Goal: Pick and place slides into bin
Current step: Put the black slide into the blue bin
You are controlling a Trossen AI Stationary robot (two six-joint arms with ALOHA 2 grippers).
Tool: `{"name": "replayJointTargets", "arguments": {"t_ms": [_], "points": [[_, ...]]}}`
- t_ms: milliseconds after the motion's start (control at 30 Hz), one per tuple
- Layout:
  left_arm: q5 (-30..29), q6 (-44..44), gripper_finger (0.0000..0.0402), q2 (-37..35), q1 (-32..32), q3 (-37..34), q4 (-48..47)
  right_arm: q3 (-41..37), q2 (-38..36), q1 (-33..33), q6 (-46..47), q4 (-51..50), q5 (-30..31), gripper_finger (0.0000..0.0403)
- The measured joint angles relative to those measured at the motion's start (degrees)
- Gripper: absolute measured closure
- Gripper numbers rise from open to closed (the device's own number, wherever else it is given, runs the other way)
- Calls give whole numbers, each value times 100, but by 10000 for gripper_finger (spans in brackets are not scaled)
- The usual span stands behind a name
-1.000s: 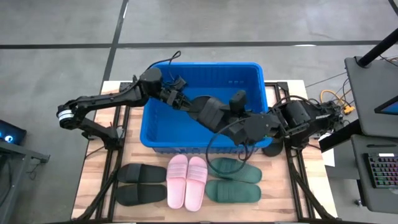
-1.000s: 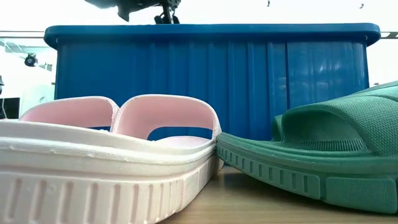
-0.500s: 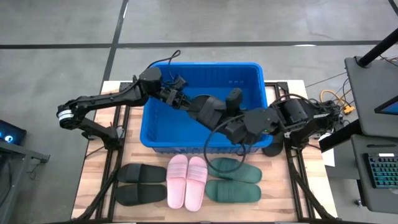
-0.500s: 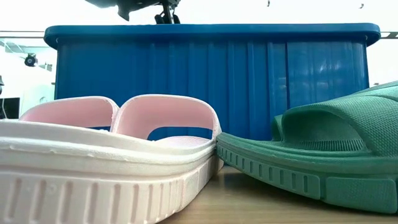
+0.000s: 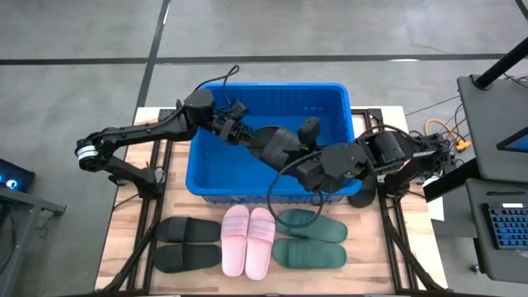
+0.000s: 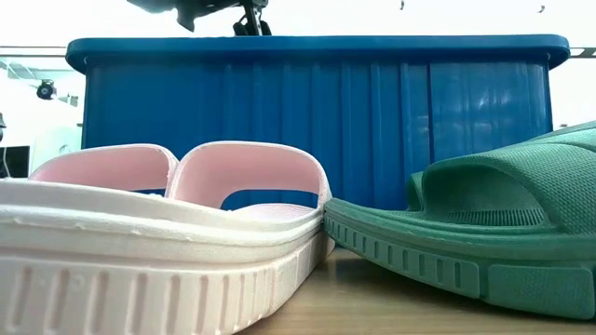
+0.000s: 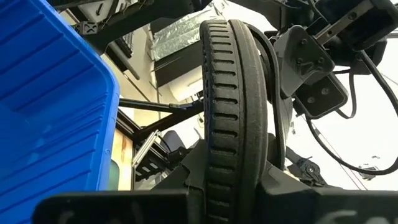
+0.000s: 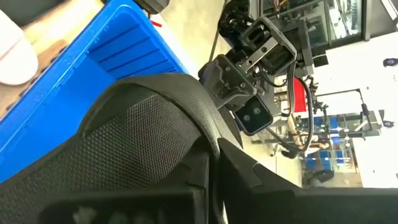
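A black slide (image 5: 276, 144) hangs on edge above the blue bin (image 5: 334, 97), held between both arms. My left gripper (image 5: 241, 132) reaches in from the table's left and is shut on the slide's end. My right gripper (image 5: 304, 161) comes from the table's right and is shut on the slide at its wide meshed strap (image 8: 143, 124). In the left wrist view the slide's ribbed sole edge (image 7: 233, 112) stands upright straight ahead. Another black pair (image 5: 188, 243), a pink pair (image 5: 247, 239) and a green pair (image 5: 309, 239) lie soles down on the table's near part. My left gripper pinches one end of the black slide's sole (image 7: 230, 180) between its two fingers, coming level from the table's left. The slide stands on edge, clear of the bin. My right gripper pinches the slide by the edge of its strap (image 8: 208, 146), slanting down from the table's right. Its own fingers hide the exact contact. The slide stays clear of the bin floor.
The bin fills the table's far middle, its bare floor (image 5: 223, 169) showing. In the low view the pink slides (image 6: 186, 223) and a green slide (image 6: 484, 233) lie right before the bin wall (image 6: 317, 121). Cables and a stand sit beyond the table's right edge.
My right gripper has shifted a little toward the table's left, up to the black slide, and its wrist has tipped. The left gripper and the slide have kept still above the bin.
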Motion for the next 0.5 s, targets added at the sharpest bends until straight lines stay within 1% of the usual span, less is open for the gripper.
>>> {"name": "replayJointTargets", "arguments": {"t_ms": [67, 200, 300, 400, 500], "points": [[-53, 56, 354, 0, 0, -3, 4, 0, -4, -2, 68, 0, 40, 391], [-352, 558, 281, -14, 0, -7, 63, 0, -12, -5, 235, -20, 231, 392], [-686, 632, 236, -20, 11, -7, 98, 0, -22, -11, 435, -21, 326, 393], [-876, 993, 206, -20, 68, -7, 97, -2, -28, -8, 600, -29, 444, 393], [-895, 1256, 190, -20, 157, -7, 243, -2, -31, -5, 768, -59, 585, 393]]}}
